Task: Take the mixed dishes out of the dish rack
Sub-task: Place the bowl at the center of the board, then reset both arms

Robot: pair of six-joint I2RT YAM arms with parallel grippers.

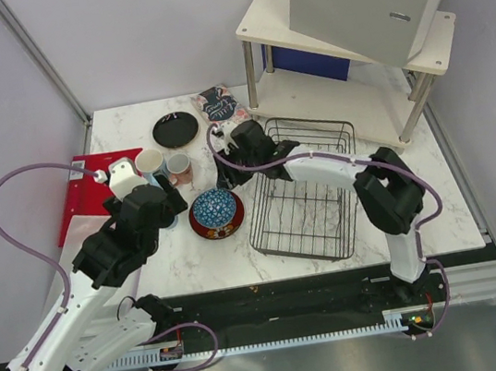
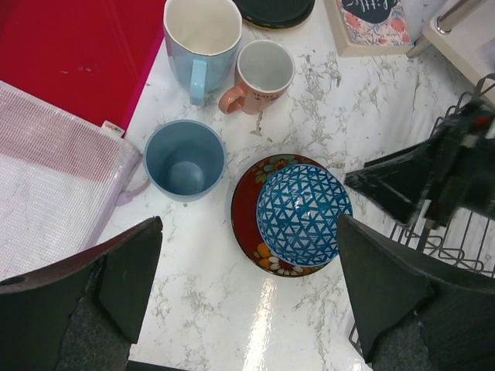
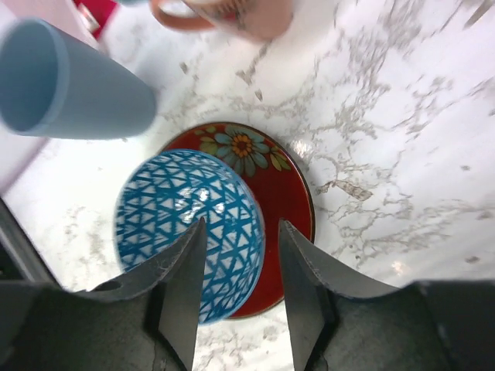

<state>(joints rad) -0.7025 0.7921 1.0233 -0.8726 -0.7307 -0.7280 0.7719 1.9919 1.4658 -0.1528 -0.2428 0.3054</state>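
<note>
- Hovering just above the blue-and-white bowl (image 3: 174,216), the right gripper (image 3: 241,232) held its fingers parted with nothing between them. One finger overlapped the bowl's rim, and the gap looked down on the dark red-brown plate (image 3: 282,185) under the bowl.
- The bowl lay straight below those fingers and a little to one side. The next move probably called for a clean lift before any swing back toward the dish rack (image 1: 309,128).
- The rack stood on the right half of the table (image 1: 194,259), its long axis running from near edge to far edge. It was just beside the right arm and well apart from the left. From above, no dish showed in it.
- The left gripper (image 2: 249,224) hung over the short light-blue cup, left of the bowl, fingers spread wide and empty.
- A short light-blue cup (image 2: 186,160), a taller light-blue cup (image 2: 203,35), the salmon-pink mug (image 2: 263,73) and a black plate (image 1: 174,129) stood on the marble left of the rack.
- White script on the booklet (image 2: 371,23) was cut off by the frame edge and could not be read with any certainty. The dark marks on the mug were too small to make out.
</note>
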